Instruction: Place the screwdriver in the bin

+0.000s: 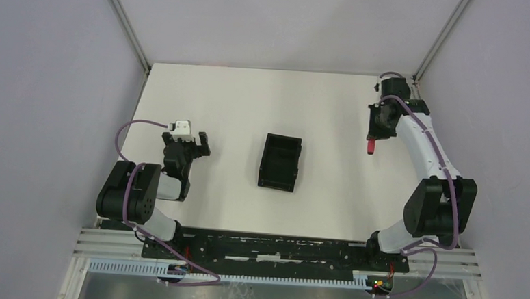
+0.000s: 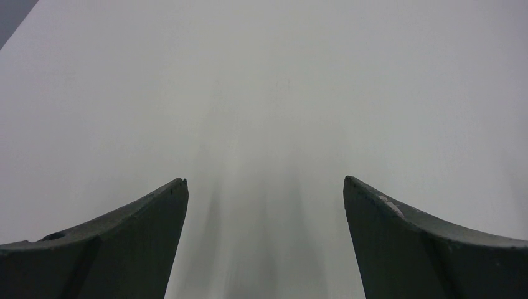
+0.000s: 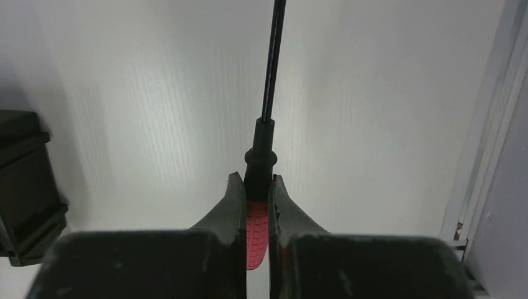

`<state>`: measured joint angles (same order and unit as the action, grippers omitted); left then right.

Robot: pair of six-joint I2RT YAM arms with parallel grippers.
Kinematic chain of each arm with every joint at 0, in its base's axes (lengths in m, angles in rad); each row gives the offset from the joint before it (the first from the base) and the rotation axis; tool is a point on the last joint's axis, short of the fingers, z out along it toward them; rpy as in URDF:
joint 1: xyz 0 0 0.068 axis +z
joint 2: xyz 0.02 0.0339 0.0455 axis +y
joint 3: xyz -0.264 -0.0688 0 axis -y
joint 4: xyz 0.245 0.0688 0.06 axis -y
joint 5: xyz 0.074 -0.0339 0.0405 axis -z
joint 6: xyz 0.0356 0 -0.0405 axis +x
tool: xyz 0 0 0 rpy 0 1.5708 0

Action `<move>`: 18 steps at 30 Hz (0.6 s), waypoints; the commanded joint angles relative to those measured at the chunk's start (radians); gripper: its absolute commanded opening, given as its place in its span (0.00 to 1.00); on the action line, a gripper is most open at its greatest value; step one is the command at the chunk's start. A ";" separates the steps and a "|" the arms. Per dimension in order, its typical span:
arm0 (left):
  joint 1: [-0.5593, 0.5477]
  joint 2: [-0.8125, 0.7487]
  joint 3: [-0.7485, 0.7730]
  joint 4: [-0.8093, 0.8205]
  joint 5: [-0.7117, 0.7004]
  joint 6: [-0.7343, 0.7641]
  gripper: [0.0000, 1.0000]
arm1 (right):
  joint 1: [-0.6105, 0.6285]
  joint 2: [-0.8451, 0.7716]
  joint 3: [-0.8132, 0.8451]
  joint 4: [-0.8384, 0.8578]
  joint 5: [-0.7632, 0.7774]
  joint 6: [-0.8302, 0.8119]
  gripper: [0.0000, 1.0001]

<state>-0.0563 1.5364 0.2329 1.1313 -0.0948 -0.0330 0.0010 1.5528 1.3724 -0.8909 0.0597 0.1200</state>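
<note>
Screwdriver (image 3: 260, 156) in the grip of the right claw (image 3: 255, 180), whose jaws are clamped on the red handle just behind the black collar, with the thin shaft jutting out past the fingertips. The tool is at the far right of the white table (image 1: 251, 101), well apart from the black bin (image 1: 279, 186), which sits near the table's middle with its inside open and undivided. Whether the tip is clear of the table cannot be told. The left claw (image 2: 264, 179) hangs with jaws apart over bare table, holding nothing.

The likely trouble lies at the bin. The hold covers only a short stretch of a slim, ribbed handle, so a quick swing could let the tool pivot or slip. The bin is small, so the shaft could catch a wall and end up propped across the rim. A low approach could also shove the light bin aside.
</note>
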 commanded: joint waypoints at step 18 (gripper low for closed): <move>0.004 -0.005 0.019 0.025 0.007 0.027 1.00 | 0.801 0.189 0.048 0.243 0.007 0.213 0.00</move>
<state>-0.0563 1.5364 0.2329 1.1313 -0.0944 -0.0330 0.7963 1.7092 1.4246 -0.6903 0.0292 0.3119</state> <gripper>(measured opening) 0.997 0.082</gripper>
